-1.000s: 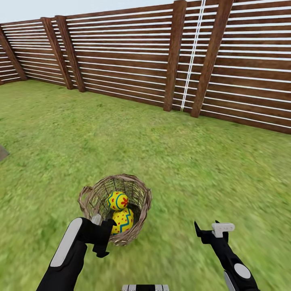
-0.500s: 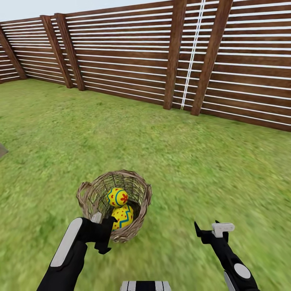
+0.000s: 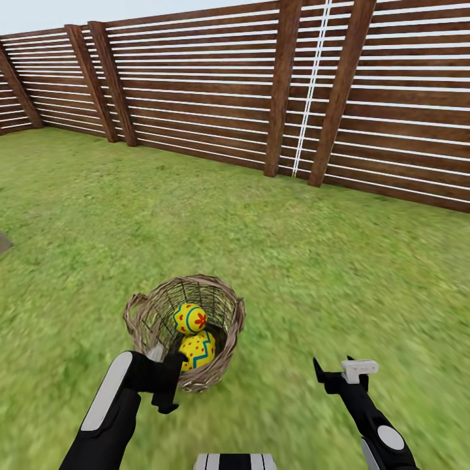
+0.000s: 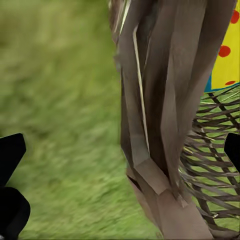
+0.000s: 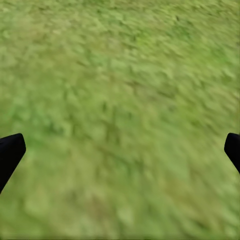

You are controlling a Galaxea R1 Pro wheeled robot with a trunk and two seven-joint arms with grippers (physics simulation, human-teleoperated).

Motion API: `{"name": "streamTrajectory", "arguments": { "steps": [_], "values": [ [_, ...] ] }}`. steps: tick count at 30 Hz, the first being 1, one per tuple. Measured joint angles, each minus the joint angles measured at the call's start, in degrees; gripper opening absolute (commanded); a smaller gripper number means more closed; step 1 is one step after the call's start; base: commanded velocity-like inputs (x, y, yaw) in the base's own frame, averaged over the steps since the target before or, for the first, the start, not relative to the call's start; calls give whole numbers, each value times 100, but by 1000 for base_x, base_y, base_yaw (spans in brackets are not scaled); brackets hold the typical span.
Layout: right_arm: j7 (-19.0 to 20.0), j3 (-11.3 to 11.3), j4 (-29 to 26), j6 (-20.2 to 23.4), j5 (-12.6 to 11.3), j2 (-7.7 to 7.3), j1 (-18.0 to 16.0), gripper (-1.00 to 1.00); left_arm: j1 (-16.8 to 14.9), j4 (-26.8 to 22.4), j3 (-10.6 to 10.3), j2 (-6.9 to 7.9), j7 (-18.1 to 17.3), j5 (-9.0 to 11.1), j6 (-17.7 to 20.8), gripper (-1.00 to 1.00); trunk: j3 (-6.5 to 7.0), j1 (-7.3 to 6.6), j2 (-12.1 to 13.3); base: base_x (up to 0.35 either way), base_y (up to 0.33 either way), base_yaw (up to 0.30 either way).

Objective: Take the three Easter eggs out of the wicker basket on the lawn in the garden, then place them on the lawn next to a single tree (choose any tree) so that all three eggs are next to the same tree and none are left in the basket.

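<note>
text: none readable | labels: none | numbers: none | signs: none

Through the left wrist view we look at the wicker basket (image 4: 160, 120) from very close. Its thick brown rim runs as a broad ragged band of twigs across the middle of the picture, with the open woven side beside it and green showing through the gaps. Past the rim we catch part of a yellow egg (image 4: 226, 55) with red dots and a thin blue edge. On the other side of the rim lies blurred green lawn (image 4: 60, 110). The left gripper (image 4: 120, 165) stands spread wide: we see its two black fingertips (image 4: 10, 160) at opposite edges of the picture, with the basket rim between them, neither visibly touching it.
</note>
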Motion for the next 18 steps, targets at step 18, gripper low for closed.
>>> {"name": "streamTrajectory", "arguments": {
  "steps": [18],
  "values": [
    [0, 19, -1, 5, 2, 0, 0, 100, 0, -3, -17, 12, 150, 165, -188, 100, -87, -2, 0, 45, -39, 35]
  ]
}}
